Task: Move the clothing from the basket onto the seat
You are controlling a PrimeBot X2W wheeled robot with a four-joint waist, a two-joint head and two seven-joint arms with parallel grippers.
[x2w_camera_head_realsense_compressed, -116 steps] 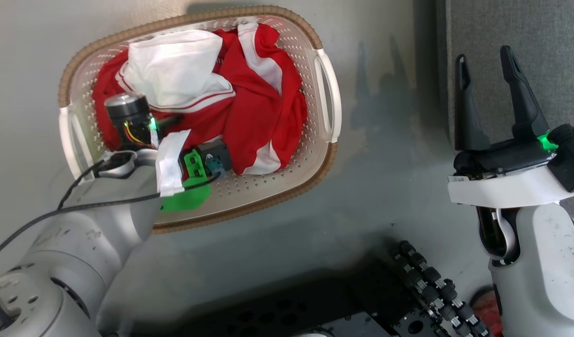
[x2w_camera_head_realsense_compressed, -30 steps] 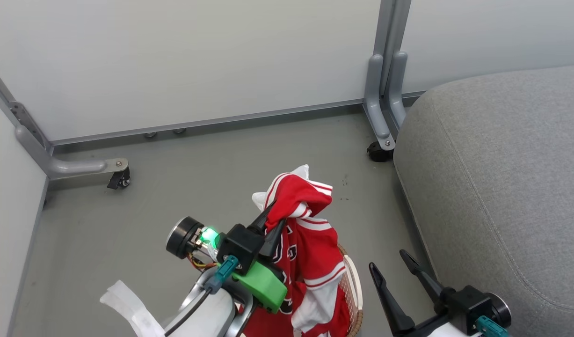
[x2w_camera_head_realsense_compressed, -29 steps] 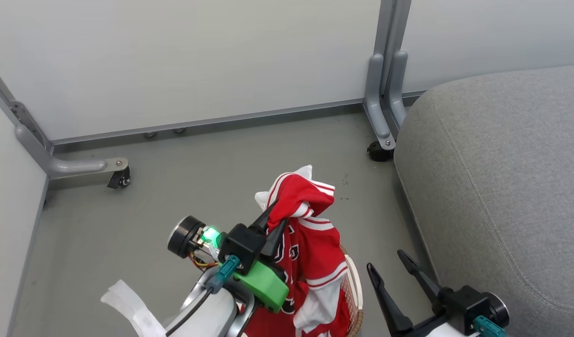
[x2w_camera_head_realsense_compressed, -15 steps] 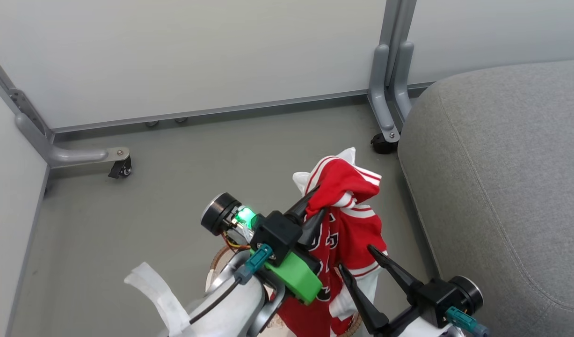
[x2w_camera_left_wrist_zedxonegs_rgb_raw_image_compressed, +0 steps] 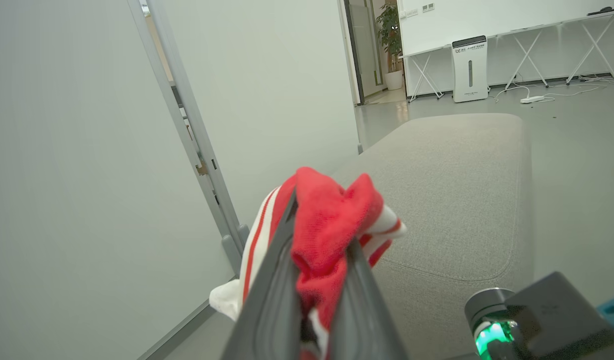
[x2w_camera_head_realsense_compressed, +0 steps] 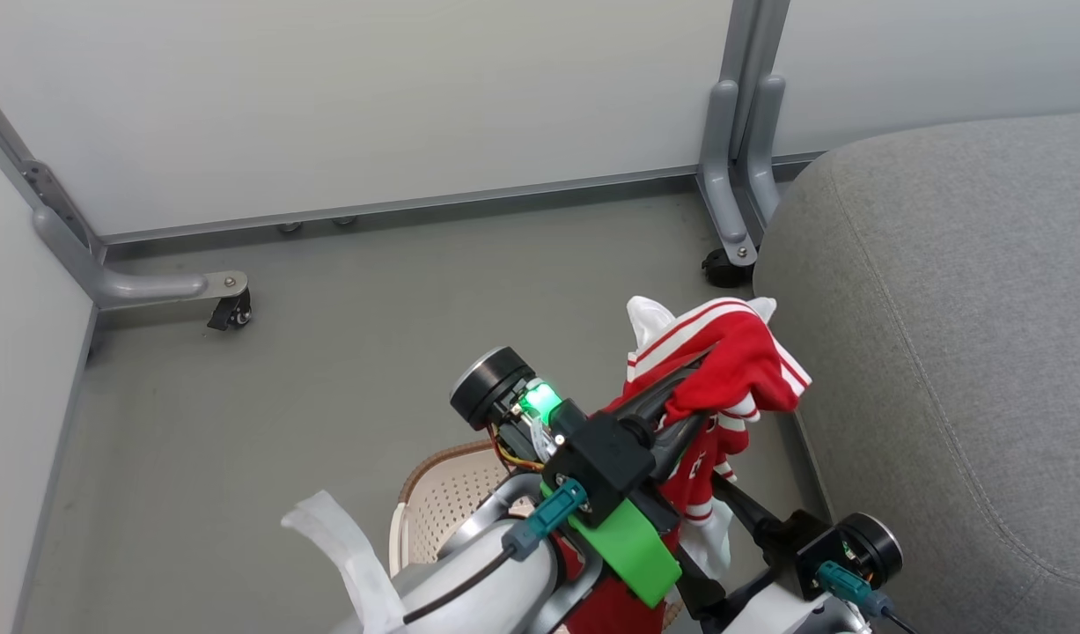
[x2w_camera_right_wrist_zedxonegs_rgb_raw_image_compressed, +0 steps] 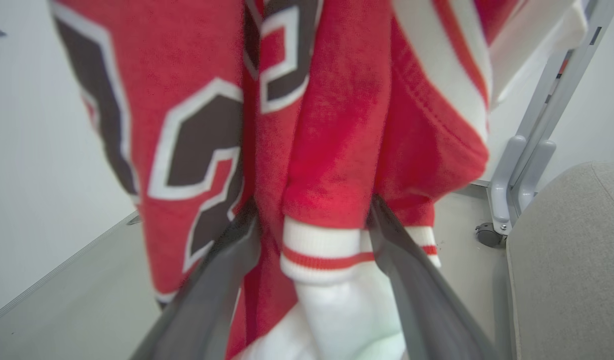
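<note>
My left gripper (x2w_camera_head_realsense_compressed: pixel 691 392): two long dark tapered fingers, black boxy base, bright green plastic bracket (x2w_camera_head_realsense_compressed: pixel 629 550), teal plug (x2w_camera_head_realsense_compressed: pixel 548 515) on black cable (x2w_camera_head_realsense_compressed: pixel 459 583), lit green lamp (x2w_camera_head_realsense_compressed: pixel 536 401). Then pale grey rounded forearm (x2w_camera_head_realsense_compressed: pixel 478 599), white tape strip (x2w_camera_head_realsense_compressed: pixel 346 555). My right gripper (x2w_camera_right_wrist_zedxonegs_rgb_raw_image_compressed: pixel 314 215): silver-rimmed black cylinder (x2w_camera_head_realsense_compressed: pixel 863 544), second teal plug (x2w_camera_head_realsense_compressed: pixel 834 581).

Bright, even indoor light, faint shadows. Close-up blur on clothing (x2w_camera_right_wrist_zedxonegs_rgb_raw_image_compressed: pixel 337 125) at right end effector (x2w_camera_right_wrist_zedxonegs_rgb_raw_image_compressed: pixel 314 206); slight wide-angle stretch toward edges.

basket (x2w_camera_head_realsense_compressed: pixel 438 497) mostly behind the left arm (x2w_camera_head_realsense_compressed: pixel 487 581); jersey (x2w_camera_right_wrist_zedxonegs_rgb_raw_image_compressed: pixel 327 150) lettering close-up and blurry, its top off-frame
</note>
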